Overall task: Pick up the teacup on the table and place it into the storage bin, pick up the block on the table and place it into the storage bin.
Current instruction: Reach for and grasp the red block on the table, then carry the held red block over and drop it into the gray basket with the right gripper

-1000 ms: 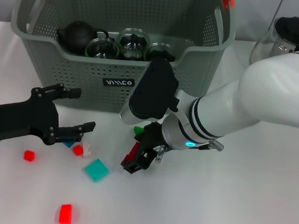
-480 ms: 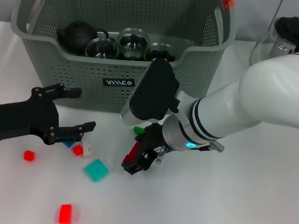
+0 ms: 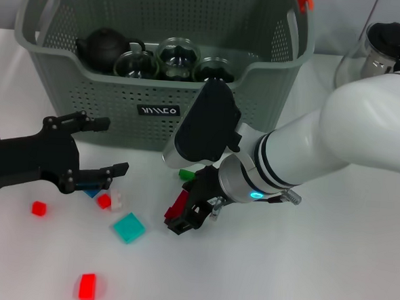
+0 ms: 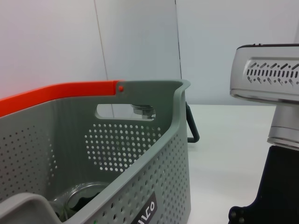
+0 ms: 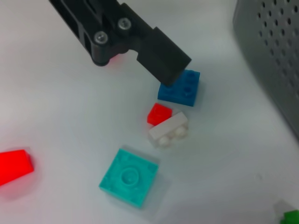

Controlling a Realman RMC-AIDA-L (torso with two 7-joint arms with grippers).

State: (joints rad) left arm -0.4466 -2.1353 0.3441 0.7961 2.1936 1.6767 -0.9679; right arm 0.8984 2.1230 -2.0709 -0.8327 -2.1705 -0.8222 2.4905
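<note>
I am gripping the dark red block (image 3: 178, 203) in my right gripper (image 3: 182, 218), fingers clenched on it. It is sitting just above the table (image 3: 329, 267), in front of the storage bin (image 3: 258, 92). Over the last second I have been holding it still, so I judge the grip made and the carry not yet begun. The block's long axis seems to be running diagonally, its upper end pointing back toward the bin and its lower end toward the table's near edge. Part of it is hidden by my fingers.

A green block (image 3: 186, 173) is lying just behind it and a teal tile (image 3: 128, 227) is lying near on my left. The glass cups (image 3: 178, 57) are already sitting in the bin beside a black teapot (image 3: 104, 45). My left gripper (image 3: 108, 148) is hovering spread wide over the blue block (image 5: 179, 87), unchanged.
</note>
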